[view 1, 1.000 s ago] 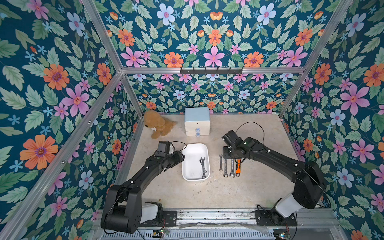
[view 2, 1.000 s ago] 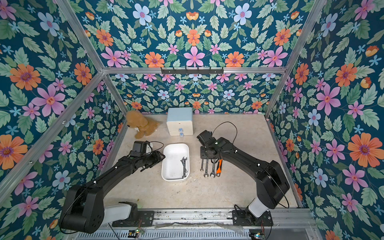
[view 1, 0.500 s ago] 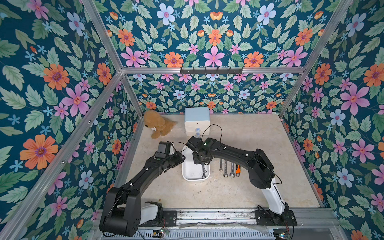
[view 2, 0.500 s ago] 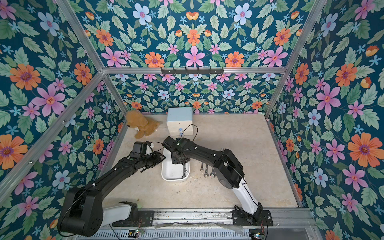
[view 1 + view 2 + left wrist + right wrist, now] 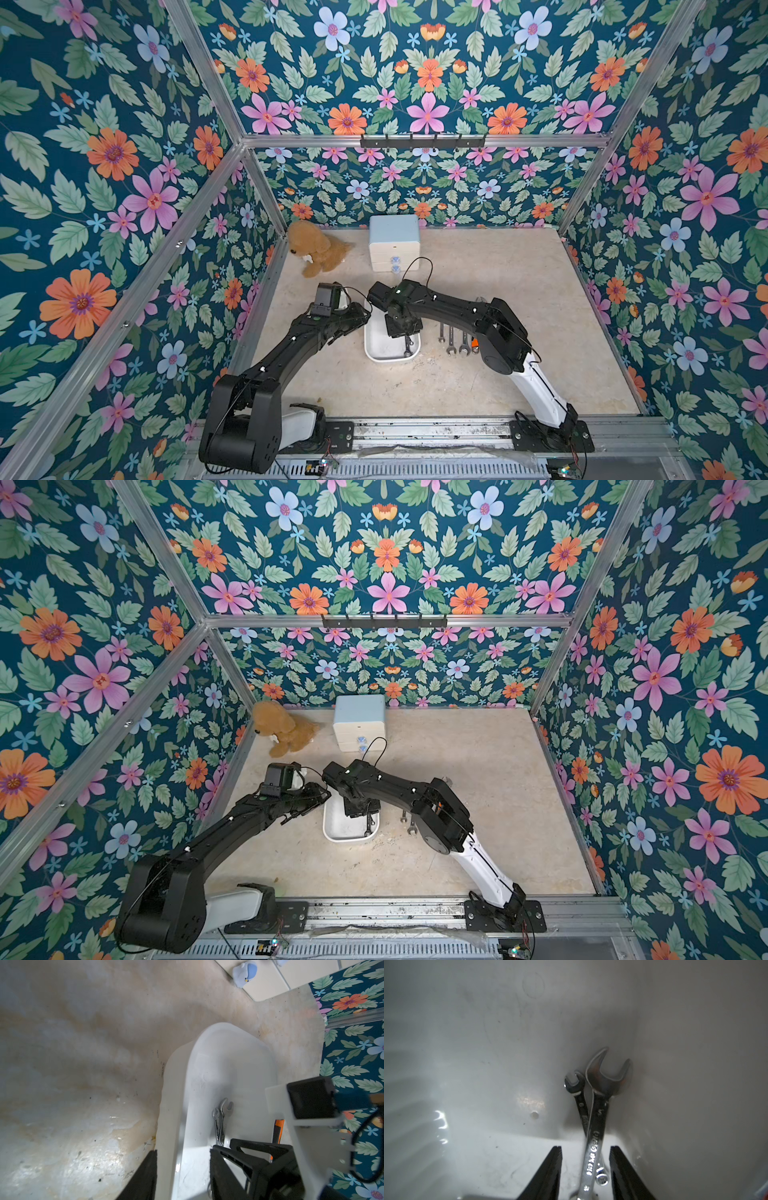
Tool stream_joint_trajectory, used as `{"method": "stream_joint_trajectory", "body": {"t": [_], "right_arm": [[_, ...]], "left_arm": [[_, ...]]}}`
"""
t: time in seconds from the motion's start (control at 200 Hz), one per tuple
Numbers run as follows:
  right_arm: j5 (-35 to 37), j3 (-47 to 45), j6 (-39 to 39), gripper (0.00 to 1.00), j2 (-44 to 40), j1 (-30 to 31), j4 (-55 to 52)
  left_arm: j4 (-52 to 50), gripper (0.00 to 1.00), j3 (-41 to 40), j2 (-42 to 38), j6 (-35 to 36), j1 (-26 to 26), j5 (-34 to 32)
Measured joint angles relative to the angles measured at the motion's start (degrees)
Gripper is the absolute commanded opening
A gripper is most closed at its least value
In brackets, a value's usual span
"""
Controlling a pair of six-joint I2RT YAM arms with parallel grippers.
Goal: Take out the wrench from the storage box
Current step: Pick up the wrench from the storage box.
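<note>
Currently the wrench [image 5: 593, 1136] lies in the white box [image 5: 380, 353], close along its right wall toward the near corner, its open-ended head pointing to the far end. Its shaft crosses over a small wrench [image 5: 574, 1084] that lies beside it on the box floor. The right gripper [image 5: 586, 1148] reaches down into the box with its jaws released. One finger stands on each side of the wrench's shaft, with a clear gap on both sides, so nothing is grasped. The left gripper [image 5: 182, 1150] is at the box's left wall, one finger outside and one inside, not clenched on that wall. The box sits on the table [image 5: 457, 395] between the two arms. Just right of it, three loose wrenches [image 5: 451, 343] and an orange-handled tool [image 5: 475, 343] lie in a row on the table. Farther back stand a small cabinet [image 5: 394, 237] and, to its left, a plush dog [image 5: 318, 249].
</note>
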Motion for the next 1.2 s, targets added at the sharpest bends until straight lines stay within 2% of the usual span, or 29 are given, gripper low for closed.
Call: {"method": "stream_joint_trajectory", "body": {"t": [0.145,0.28,0.655,1.055,1.2], "right_arm": [[-2.01,-1.16,0.20,0.40,0.28,-0.02,0.92],[-3.10,-1.22,0.17,0.31,0.61,-0.17,1.70],[-1.36,3.43,-3.89,0.19,2.84,-0.24,1.86],[-0.52,4.61,-6.29,0.16,3.45,-1.38,2.64],[-0.98,4.55,-6.32,0.21,4.13,-1.70,4.33]], "left_arm": [[0.00,0.46,0.11,-0.07,0.00,0.00,-0.02],[0.00,0.46,0.20,-0.11,0.00,0.00,-0.07],[-0.07,0.46,0.52,0.00,0.02,0.00,-0.31],[-0.17,0.47,0.74,0.02,0.04,0.00,-0.52],[-0.20,0.47,0.74,0.00,0.04,0.00,-0.70]]}}
